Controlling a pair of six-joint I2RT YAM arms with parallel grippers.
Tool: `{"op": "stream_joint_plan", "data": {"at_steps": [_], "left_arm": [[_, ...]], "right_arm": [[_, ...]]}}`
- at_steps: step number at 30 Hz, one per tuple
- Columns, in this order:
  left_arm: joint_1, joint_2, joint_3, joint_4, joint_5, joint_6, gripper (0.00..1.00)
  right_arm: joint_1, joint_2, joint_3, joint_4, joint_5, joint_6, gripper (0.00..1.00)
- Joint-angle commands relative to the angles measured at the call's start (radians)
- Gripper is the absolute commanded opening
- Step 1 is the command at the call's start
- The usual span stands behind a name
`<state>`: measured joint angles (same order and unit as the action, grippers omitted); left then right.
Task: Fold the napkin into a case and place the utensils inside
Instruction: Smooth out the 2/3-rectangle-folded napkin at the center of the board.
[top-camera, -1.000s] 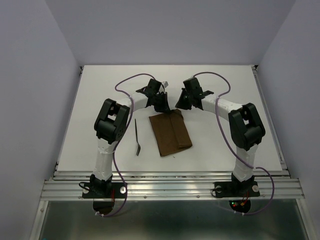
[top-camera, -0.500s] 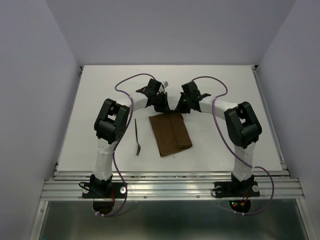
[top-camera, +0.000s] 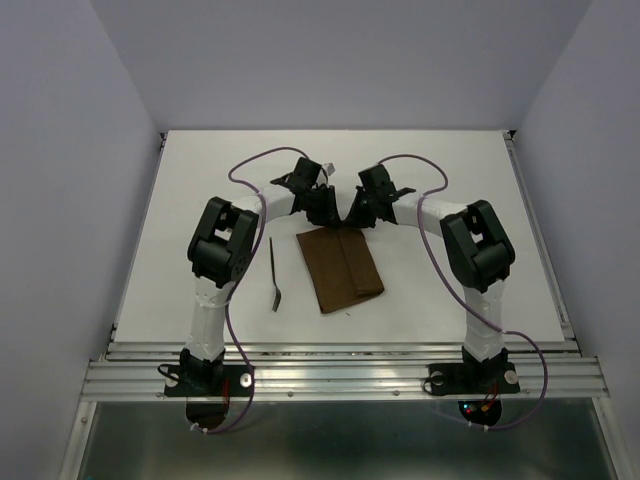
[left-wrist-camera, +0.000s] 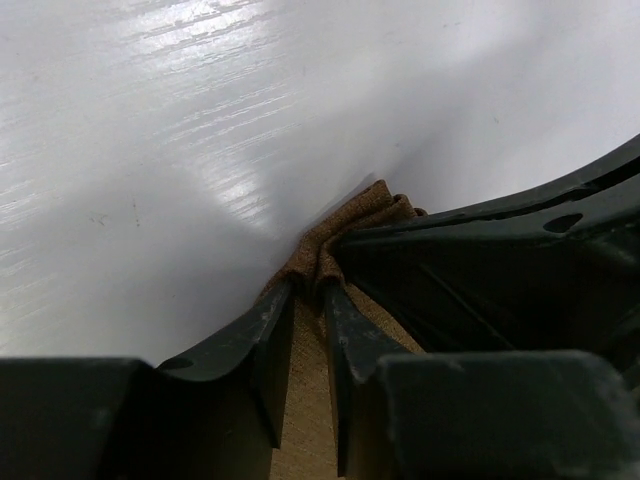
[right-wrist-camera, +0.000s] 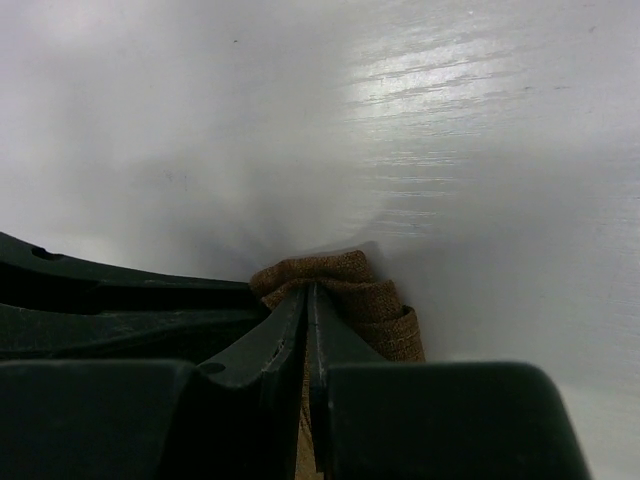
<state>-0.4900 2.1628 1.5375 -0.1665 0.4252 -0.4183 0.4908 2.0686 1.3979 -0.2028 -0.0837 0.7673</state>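
Both grippers are down at the far edge of the napkin, just beside each other.

Left gripper: in the wrist view the fingers stand a little apart, with a narrow gap. A raised fold of brown cloth sits between the tips. Can't tell if it has any real pinch on it; it reads as slightly open.

Right gripper: jaws almost fully together, clamped on a bunched bit of the same cloth edge, which wrinkles up just ahead of the tips.

The napkin is folded into a flat brown rectangle that runs from the grippers back toward the arm bases. One lengthwise fold line is visible on top, nearer the right gripper's side. Can't tell whether anything is inside the fold.

One utensil, thin and dark with its widened head toward the bases, lies flat on the tabletop. It is out to the left gripper's left and back toward the bases, near the napkin but apart from it.

The tabletop is white and glossy, with glare in both wrist views. Plain pale walls on three sides, a metal rail under the arm bases, and a purple cable looping over each arm.
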Motion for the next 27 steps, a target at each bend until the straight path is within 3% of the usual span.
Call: {"op": "stream_joint_plan", "data": {"at_steps": [1, 4, 10, 27], "left_arm": [[0.008, -0.057, -0.019, -0.025, -0.022, 0.010, 0.36], [0.010, -0.078, -0.034, -0.011, -0.023, 0.001, 0.45], [0.013, -0.095, -0.048, 0.012, -0.032, -0.017, 0.50], [0.025, -0.066, -0.083, 0.110, -0.028, -0.168, 0.40]], "right_arm": [[0.012, 0.010, 0.013, 0.003, 0.002, 0.001, 0.10], [0.012, 0.007, 0.013, 0.003, 0.002, 0.001, 0.10], [0.012, 0.004, 0.013, 0.003, 0.001, 0.001, 0.10], [0.012, -0.002, 0.018, 0.002, 0.001, -0.003, 0.10]]}}
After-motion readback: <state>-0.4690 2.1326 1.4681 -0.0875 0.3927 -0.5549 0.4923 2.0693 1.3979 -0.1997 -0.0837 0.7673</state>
